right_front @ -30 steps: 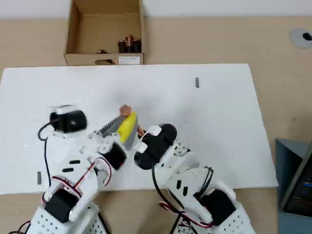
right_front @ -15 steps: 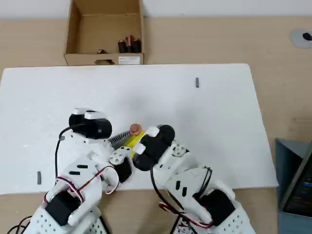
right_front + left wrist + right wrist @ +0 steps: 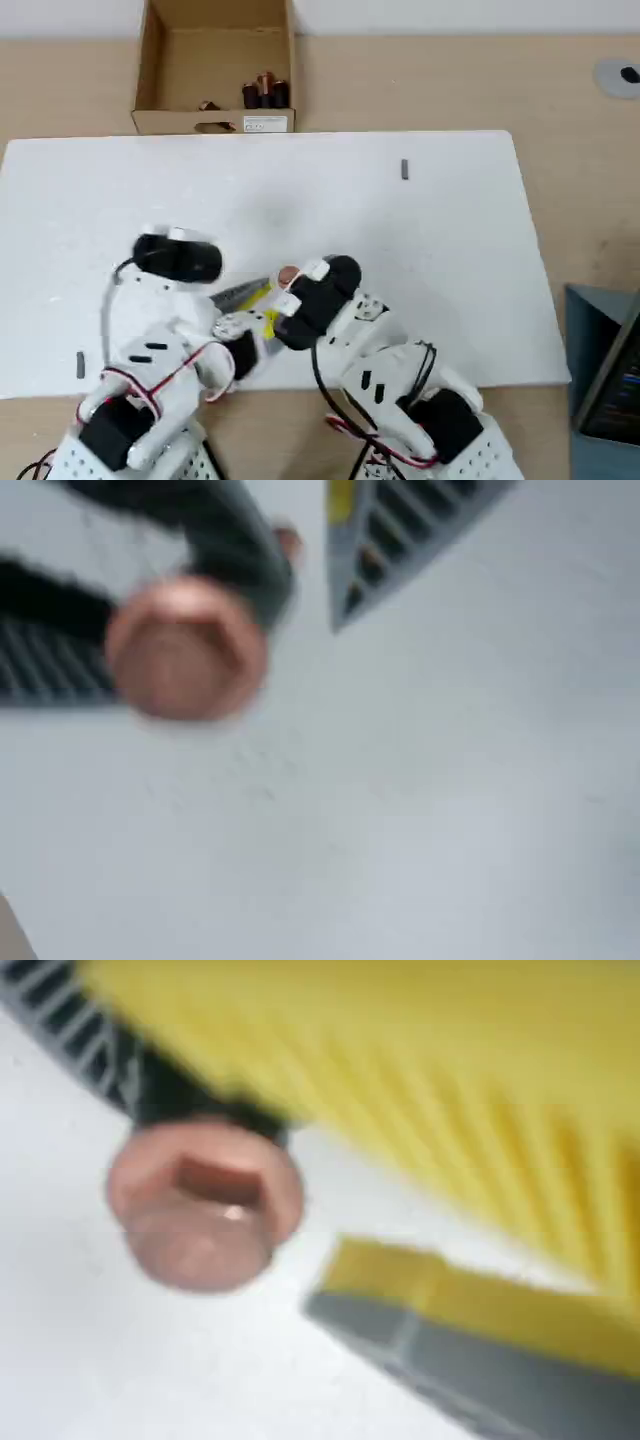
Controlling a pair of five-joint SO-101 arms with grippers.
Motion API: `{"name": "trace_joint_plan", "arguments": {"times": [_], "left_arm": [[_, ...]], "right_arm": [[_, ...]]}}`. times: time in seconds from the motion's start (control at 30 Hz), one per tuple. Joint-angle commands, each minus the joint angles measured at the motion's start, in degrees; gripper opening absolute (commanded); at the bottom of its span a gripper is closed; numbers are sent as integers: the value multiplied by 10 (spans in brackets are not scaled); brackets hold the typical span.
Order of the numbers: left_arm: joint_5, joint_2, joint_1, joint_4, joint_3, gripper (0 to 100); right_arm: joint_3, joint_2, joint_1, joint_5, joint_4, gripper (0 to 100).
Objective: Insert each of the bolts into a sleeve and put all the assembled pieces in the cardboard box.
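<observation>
Change: left pincer (image 3: 250, 295) has pulled back over the last sec, away from cardboard box (image 3: 150, 75), w/ copper bolt (image 3: 288, 275) riding along. Bolt head is now just beside right pincer (image 3: 290, 292). Right arm approx. unmoved.
Meaning: judged, bolt is already in its sleeve, betw. the two arms. Insertion step is done. Boxing of this piece comes after.
Bolt now: over white mat (image 3: 420, 280), well apart from box, betw. the two pincers. Touching mat or lifted – can't tell.
Box: on desk (image 3: 420, 80), just past mat's edge. Holds assembled pieces (image 3: 265, 92) at its near wall, dark bodies w/ copper tops.
Left to do: boxing of this piece. Small grey mark on mat, fairly near box, and 2nd one far from box, near mat's opposite edge by left arm, are flat marks, not parts.
Left pincer grip: can't tell. Left wrist view is blurred; bolt head faces cam w/ dark part (image 3: 240, 550) behind it.
Right pincer grip: can't tell. Right wrist view is v. blurred, copper head close up.
Hidden/unclear: which arm holds bolt is unclear. In high view, right arm's wrist covers the meeting spot.
</observation>
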Motion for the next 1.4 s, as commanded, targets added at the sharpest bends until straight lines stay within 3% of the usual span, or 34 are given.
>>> {"name": "trace_joint_plan", "arguments": {"times": [0.0,0.33,0.5,0.63,0.83,1.07,1.2,1.37], "left_arm": [[-16,0,-34,15,-51,257],[-32,0,-105,22,-141,236],[-109,-1,-169,18,-136,3],[-154,-2,-242,22,-91,11],[-170,-2,-336,18,39,3],[-170,-2,-376,-37,161,3],[-171,-1,-383,-91,207,3],[-171,-1,-379,-93,207,4]], "right_arm": [[-17,-67,-4,0,-16,9],[-18,-67,-3,1,-16,9],[-20,-67,-2,1,-13,9],[-22,-67,14,0,-13,9],[-51,-62,118,-4,-13,9],[-109,-15,146,-10,21,9],[-183,92,147,-53,20,9],[-291,250,147,-66,-13,9]]}}
